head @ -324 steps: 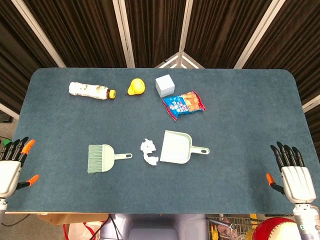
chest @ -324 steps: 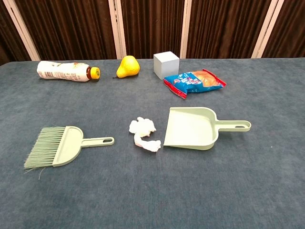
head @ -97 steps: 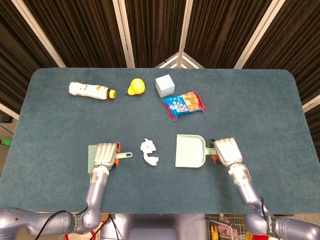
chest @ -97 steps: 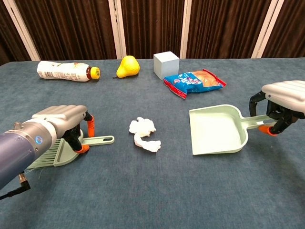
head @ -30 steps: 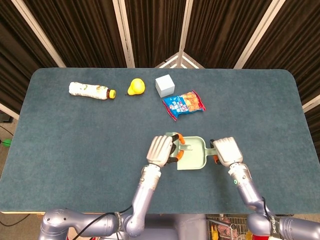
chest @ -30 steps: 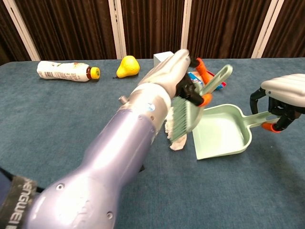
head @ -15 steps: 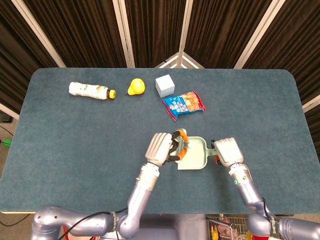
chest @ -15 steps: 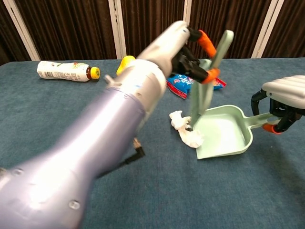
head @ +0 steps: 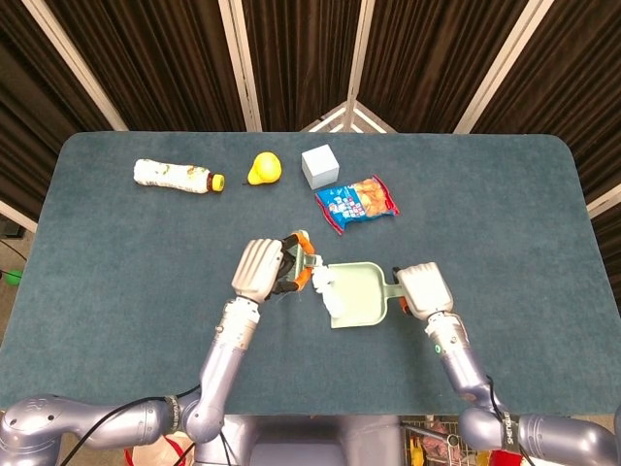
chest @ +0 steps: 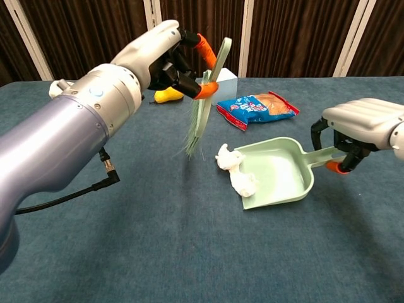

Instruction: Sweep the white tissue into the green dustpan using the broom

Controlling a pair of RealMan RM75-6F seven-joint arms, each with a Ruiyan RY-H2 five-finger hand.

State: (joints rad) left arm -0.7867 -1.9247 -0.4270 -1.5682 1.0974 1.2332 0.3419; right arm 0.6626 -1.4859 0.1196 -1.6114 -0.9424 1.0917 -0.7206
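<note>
Tissue [chest: 235, 170] sits on the dustpan [chest: 281, 177] front lip, half in. Right hand [chest: 360, 129] fingers clamped on the dustpan handle, left hand [chest: 165, 53] fingers clamped on the broom [chest: 203, 104]. Since 0.5 s ago the broom swung back left off the tissue; the dustpan shifted left under it.

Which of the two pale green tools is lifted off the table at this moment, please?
The broom: the left hand holds it in the air, bristles down. The dustpan, held by the right hand, rests on the table.

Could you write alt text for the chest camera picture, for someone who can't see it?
The robot's left hand holds a green broom lifted above a blue table, while its right hand grips the handle of a green dustpan with crumpled white tissue lying on its front lip. Behind sit a snack bag and a white cube.
</note>
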